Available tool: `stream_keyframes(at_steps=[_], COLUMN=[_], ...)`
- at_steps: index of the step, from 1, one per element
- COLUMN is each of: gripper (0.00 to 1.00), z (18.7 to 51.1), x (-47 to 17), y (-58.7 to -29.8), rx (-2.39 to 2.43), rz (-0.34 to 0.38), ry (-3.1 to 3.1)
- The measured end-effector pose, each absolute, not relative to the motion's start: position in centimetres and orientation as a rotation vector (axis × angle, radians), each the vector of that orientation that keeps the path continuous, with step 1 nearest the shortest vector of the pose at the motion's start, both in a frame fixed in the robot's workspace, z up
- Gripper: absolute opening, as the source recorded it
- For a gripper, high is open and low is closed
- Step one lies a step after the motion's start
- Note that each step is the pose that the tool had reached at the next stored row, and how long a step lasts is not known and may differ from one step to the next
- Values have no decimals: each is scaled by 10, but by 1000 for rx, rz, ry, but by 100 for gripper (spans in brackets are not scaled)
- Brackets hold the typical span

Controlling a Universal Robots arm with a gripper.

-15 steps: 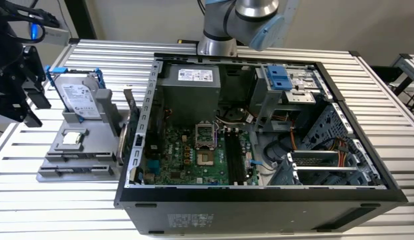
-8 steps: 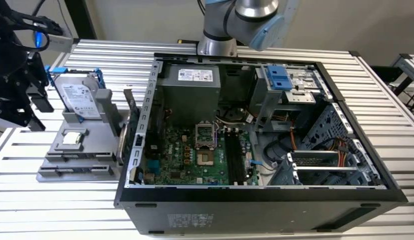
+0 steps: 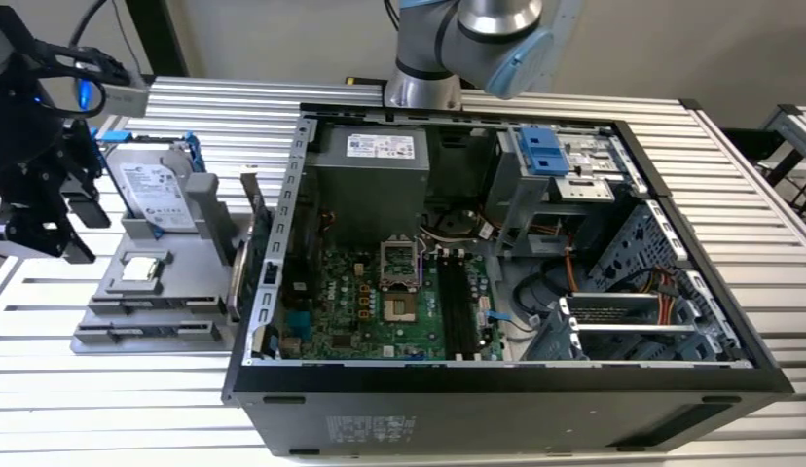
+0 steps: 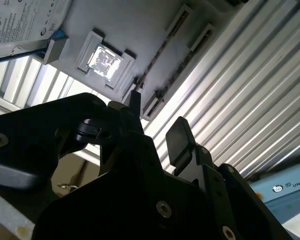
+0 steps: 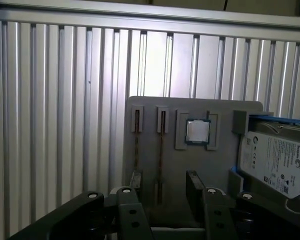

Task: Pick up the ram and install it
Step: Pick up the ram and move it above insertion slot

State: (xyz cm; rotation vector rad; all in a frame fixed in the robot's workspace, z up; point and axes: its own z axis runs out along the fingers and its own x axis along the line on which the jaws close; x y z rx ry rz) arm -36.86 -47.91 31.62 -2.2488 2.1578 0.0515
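Hovering by the parts tray, fingers apart and empty.

On the exterior view's left, my grey tray (image 3: 104, 342) carries a labelled hard drive (image 3: 154, 195) in a blue frame at its far end, then a square silvery processor chip (image 3: 143, 269) in a pocket. At the near end the ram (image 5: 161, 150), a thin stick on edge, stands in a slot with another beside it. To the right, the open black case (image 3: 507, 389) shows a green motherboard (image 3: 364, 311). Everything sits on a ribbed aluminium table (image 3: 118, 409). My gripper (image 5: 165, 184) hangs clear of the tray, its black fingers (image 5: 194, 182) fairly wide, touching nothing.
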Motion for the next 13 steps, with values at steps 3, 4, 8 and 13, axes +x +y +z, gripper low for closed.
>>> stream_keyframes(at_steps=[3, 4, 8, 13], gripper=[100, 100, 100, 100], z=[311, 310, 303, 295], x=[-368, -368, -368, -368], y=[-479, -479, -480, -480], rx=[-2249, -2248, -2248, -2248], rz=[52, 52, 52, 52], ry=[2158, 2158, 2158, 2158])
